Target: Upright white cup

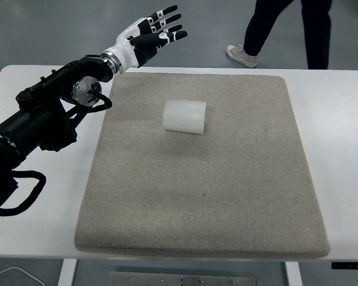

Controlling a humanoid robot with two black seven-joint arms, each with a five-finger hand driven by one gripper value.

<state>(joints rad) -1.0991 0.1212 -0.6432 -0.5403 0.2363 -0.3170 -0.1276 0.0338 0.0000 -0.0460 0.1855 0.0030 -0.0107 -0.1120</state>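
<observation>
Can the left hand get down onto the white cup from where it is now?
Probably yes. The left hand is raised beyond the mat's far left corner, fingers spread and empty. The white cup lies on its side on the grey mat with nothing around it, so the way looks free.

Cup (pixel 184 116) lies on its side on the mat (pixel 203 196), toward the far centre. My left hand (pixel 148 37) is over the mat's far-left corner.

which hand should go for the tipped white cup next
Left. The left robot hand is open and raised over the mat's far left corner, up-left of the white cup lying on its side. No right arm is in view.
</observation>
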